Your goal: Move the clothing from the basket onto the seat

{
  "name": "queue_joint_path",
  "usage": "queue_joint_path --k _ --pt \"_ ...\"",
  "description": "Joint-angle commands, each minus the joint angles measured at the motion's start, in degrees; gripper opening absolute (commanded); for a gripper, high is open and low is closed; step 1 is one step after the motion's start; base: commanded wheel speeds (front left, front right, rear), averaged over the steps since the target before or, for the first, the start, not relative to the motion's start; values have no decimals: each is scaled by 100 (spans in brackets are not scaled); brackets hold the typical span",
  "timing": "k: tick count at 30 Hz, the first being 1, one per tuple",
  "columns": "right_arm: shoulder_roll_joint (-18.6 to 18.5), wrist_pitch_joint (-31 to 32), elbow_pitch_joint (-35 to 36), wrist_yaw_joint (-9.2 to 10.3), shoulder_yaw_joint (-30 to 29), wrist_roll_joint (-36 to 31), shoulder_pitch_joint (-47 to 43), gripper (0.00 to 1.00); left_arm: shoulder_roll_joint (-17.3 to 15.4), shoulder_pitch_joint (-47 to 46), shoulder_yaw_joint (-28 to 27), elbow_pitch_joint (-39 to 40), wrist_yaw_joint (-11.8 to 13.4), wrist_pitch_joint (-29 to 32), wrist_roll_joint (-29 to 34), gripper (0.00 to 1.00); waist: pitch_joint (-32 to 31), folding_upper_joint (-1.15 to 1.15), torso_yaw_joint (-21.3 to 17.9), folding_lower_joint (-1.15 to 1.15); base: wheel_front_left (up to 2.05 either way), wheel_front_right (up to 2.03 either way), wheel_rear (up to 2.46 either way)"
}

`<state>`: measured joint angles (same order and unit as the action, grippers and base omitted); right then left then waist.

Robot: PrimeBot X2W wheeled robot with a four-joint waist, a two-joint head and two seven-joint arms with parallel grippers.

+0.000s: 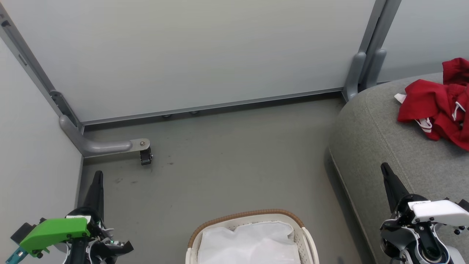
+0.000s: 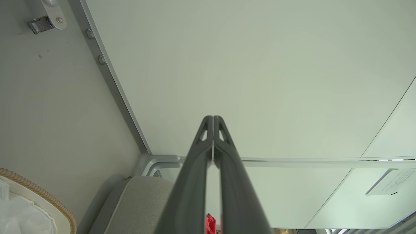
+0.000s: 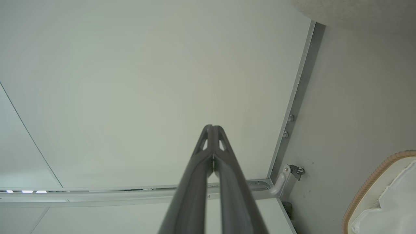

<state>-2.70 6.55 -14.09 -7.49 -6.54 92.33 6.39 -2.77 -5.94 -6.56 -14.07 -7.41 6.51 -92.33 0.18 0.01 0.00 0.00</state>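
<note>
In the head view the left gripper [image 1: 98,174] rises from about 8 o'clock. Its green-capped wrist sits low in the corner and its two dark fingers point up toward 12 o'clock, over the grey floor [image 1: 227,161] beside a pale partition panel [image 1: 201,55]. The fingers are pressed flat together and grip nothing. The left wrist view shows the same thing, with the tips meeting along one thin line against the panel. Lower in that view, a sliver of red shows through the narrow slit between the fingers.

The right gripper [image 1: 384,167] mirrors it at about 4 o'clock. A white-capped wrist lies near the bottom edge, and the fingers lean slightly toward 11 o'clock above the near edge of the seat [image 1: 377,139]. They too are fully closed and empty, and in the right wrist view the tips touch.

The clothing [image 1: 436,102] lies in a crumpled red heap on the seat at about 2 o'clock, with its white trim showing and part of it cut off by the picture's right edge. It is well apart from both grippers.

The basket [image 1: 249,213] stands on the floor at 6 o'clock, between the two arms, with its tan rim facing up and its white liner [image 1: 249,242] bunched inside. A small caster bracket [image 1: 146,157] sits on the floor at about 9 o'clock, near the left fingertips.
</note>
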Motion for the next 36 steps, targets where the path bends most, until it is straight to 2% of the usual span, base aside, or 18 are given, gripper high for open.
queue_joint_path --k 1,36 --pt "-34 17 23 0 -9 18 -36 0 -19 -61 -11 10 -22 24 -18 0 0 -1 0 0 0 0 0" --pt "-34 17 24 0 -8 18 -36 0 -19 -61 -10 11 -22 23 -18 0 0 -1 0 0 0 0 0"
